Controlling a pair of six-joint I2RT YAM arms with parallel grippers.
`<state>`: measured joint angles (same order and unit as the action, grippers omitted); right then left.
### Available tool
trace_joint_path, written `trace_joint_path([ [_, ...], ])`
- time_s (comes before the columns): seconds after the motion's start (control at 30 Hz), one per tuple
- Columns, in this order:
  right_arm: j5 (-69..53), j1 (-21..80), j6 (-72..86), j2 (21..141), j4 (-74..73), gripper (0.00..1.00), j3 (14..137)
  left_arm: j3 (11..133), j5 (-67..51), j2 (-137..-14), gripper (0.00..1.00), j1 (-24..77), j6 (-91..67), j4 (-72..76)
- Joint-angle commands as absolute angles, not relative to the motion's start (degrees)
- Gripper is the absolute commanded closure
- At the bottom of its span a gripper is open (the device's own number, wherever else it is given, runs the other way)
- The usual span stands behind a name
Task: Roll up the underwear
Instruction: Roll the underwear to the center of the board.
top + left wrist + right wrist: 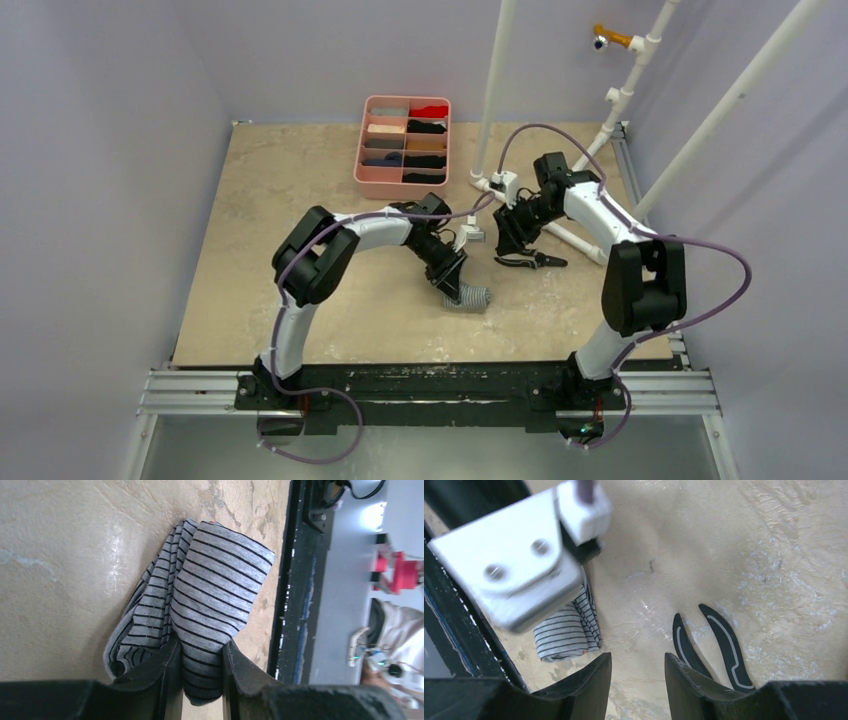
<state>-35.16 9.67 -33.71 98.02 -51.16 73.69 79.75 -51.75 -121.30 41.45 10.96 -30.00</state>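
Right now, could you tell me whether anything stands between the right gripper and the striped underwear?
Nothing lies on the table between them, but the left arm's white camera bracket hangs over the striped underwear, which the left gripper grips. The pliers lie beside the open right gripper, off that line.

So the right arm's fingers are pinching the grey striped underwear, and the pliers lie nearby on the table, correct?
No: the left arm's fingers pinch the grey striped underwear, per the left wrist view. The pliers do lie nearby on the table.

Grey underwear (210, 595) with fine black stripes; pink tray (362, 150)
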Motion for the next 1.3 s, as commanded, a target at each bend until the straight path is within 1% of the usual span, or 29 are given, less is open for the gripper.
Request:
trace_joint_path([
  [0.0,-33.0,9.7,-32.3,93.0,-44.9,0.57,69.5,81.4,-46.3,-129.1,1.0,38.3,10.4,-40.6],
  [0.23,-28.6,9.6,-31.7,83.3,-38.6,0.56,61.6,88.2,-47.6,-134.9,1.0,36.4,9.3,-46.4],
  [0.4,-28.1,10.9,-32.7,76.7,-38.0,0.55,57.6,92.1,-47.3,-137.1,1.0,36.3,9.2,-49.2],
  [0.5,-25.6,14.7,-32.6,73.0,-37.1,0.54,55.4,93.9,-47.4,-138.3,1.0,36.1,9.0,-50.6],
  [0.67,-16.6,26.3,-30.7,67.3,-33.4,0.52,51.4,96.7,-49.3,-140.2,1.0,35.4,9.5,-52.8],
  [0.9,-9.5,36.9,-32.7,67.5,-30.9,0.48,48.3,101.1,-51.6,-142.9,1.0,35.3,11.5,-57.7],
  [0.97,-8.1,38.8,-33.7,68.2,-30.1,0.47,47.6,102.4,-52.4,-143.5,1.0,35.3,11.9,-58.9],
  [1.07,-6.0,41.0,-35.0,69.1,-28.7,0.42,46.6,104.3,-53.2,-144.8,1.0,35.3,12.2,-61.2],
  [1.27,-3.3,44.3,-36.5,72.0,-26.4,0.4,45.8,105.3,-54.3,-145.3,1.0,35.2,12.1,-62.6],
])
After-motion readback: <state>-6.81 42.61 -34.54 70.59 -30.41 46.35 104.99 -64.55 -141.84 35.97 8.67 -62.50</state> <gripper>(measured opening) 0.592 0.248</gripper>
